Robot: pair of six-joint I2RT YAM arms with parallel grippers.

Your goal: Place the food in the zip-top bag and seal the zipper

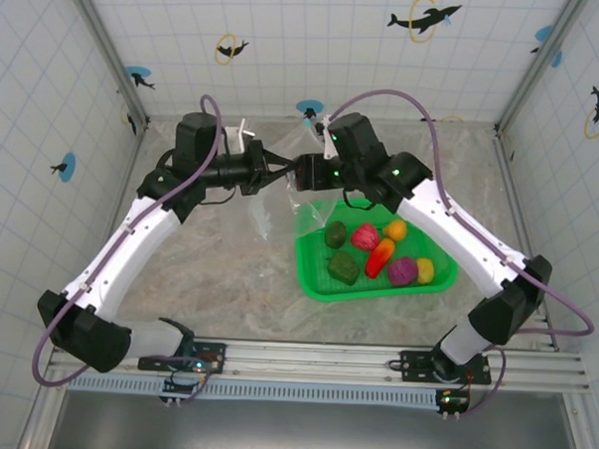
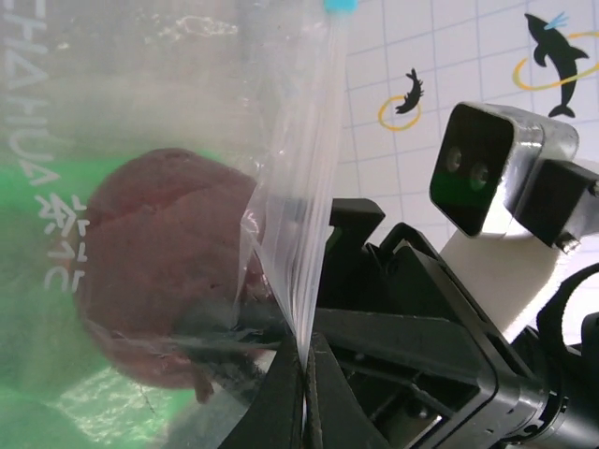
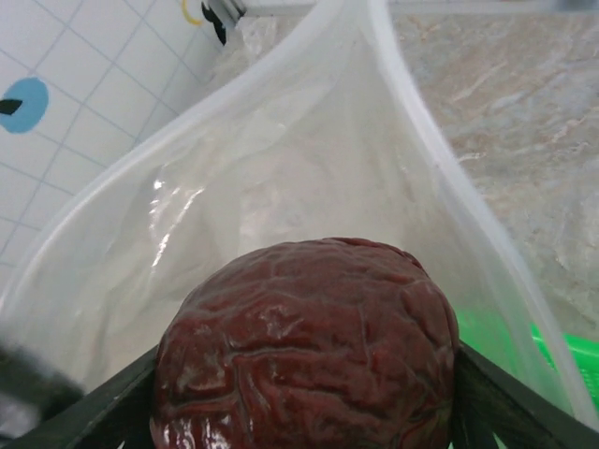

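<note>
Your left hand (image 2: 304,383) is pinched shut on the zipper (image 2: 316,187) of the bag (image 1: 273,211), holding that edge up above the table (image 1: 218,271) so the mouth gapes toward your other arm. Your right hand (image 1: 307,173) is letting go of a maroon fruit (image 3: 304,346) and sits inside that mouth, the rim curving round both sides. The fruit looks ready to drop. The rest of the food (image 1: 378,253) waits in the green basket (image 1: 376,293) just beside the bag, which keeps reaches short.
</note>
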